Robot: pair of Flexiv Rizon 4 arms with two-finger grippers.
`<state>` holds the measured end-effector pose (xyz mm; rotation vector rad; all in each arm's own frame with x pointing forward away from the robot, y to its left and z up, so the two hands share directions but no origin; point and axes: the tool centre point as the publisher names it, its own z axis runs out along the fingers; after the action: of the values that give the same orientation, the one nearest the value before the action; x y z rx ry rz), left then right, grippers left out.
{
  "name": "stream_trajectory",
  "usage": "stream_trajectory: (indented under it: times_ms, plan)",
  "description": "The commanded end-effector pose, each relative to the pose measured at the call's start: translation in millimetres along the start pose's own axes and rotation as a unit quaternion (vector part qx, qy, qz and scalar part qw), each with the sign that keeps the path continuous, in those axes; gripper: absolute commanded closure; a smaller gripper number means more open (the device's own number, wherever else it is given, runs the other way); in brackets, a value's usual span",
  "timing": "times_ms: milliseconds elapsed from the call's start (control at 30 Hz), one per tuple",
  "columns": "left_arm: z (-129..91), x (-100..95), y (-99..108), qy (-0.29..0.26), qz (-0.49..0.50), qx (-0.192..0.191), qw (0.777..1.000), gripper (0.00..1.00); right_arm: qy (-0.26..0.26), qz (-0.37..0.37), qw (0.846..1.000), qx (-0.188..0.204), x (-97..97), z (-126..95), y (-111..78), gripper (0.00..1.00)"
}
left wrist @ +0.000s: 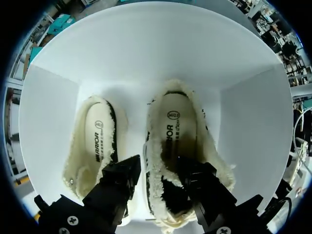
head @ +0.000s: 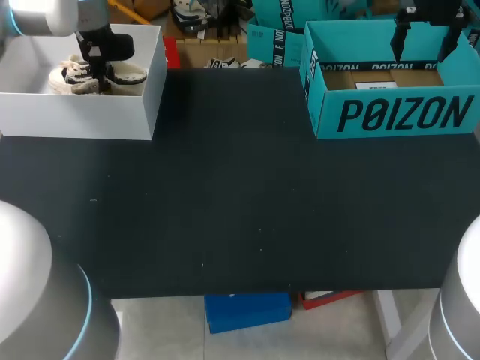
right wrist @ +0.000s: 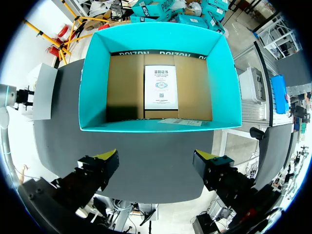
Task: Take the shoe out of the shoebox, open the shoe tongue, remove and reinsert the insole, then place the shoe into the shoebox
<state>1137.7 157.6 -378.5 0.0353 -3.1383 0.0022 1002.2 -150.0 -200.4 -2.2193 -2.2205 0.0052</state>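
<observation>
Nothing is done yet: the cream fleece-lined shoe (left wrist: 170, 131) lies in the white cardboard shoebox (head: 75, 116), left jaws straddling its collar, grip impossible to tell, while right jaws hang spread by the teal cardboard box (right wrist: 95, 83).

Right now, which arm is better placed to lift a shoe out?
Left. The left hand is down in the white shoebox, open, straddling one side of the fleece-lined shoe. The right hand hangs open above the teal box, away from it.
</observation>
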Motion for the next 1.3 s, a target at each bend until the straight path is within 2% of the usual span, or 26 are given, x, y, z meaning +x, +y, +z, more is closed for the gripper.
stream_trajectory:
  times_ms: [33, 300, 367, 433, 467, 867, 1067, 1300]
  plan:
    - [10.9, 0.4, -2.5, 0.000, 0.000, -0.003, 1.000, 0.53, 0.000, 0.000, 1.000, 0.001, 0.1, -0.2, 0.5, 0.00]
    - [20.3, -4.4, -2.9, 0.002, -0.014, -0.004, 1.000, 0.56, 0.000, 0.000, 1.000, 0.001, 0.1, -0.2, 0.5, 0.00]
    - [19.6, -6.0, -2.3, 0.000, -0.022, -0.004, 1.000, 0.60, 0.000, 0.000, 1.000, 0.001, 0.1, -0.2, 0.5, 0.00]
    - [20.7, -8.6, -0.8, -0.001, -0.031, -0.005, 1.000, 0.74, 0.000, 0.000, 1.000, 0.001, 0.1, -0.2, 0.5, 0.00]
    - [20.9, -8.9, -0.1, 0.000, -0.036, -0.005, 0.999, 1.00, 0.000, 0.000, 1.000, 0.001, 0.1, -0.2, 0.5, 0.00]
    - [18.2, 1.1, 10.3, 0.007, -0.062, -0.015, 0.998, 1.00, 0.000, 0.000, 1.000, 0.001, 0.1, -0.2, 0.5, 0.00]
    - [1.3, 9.7, 6.0, 0.005, -0.073, -0.016, 0.997, 1.00, 0.000, 0.000, 1.000, 0.001, 0.1, -0.2, 0.5, 0.00]
    - [-28.8, 18.1, -3.5, -0.009, -0.078, -0.022, 0.997, 1.00, 0.000, 0.000, 1.000, 0.001, 0.1, -0.2, 0.5, 0.00]
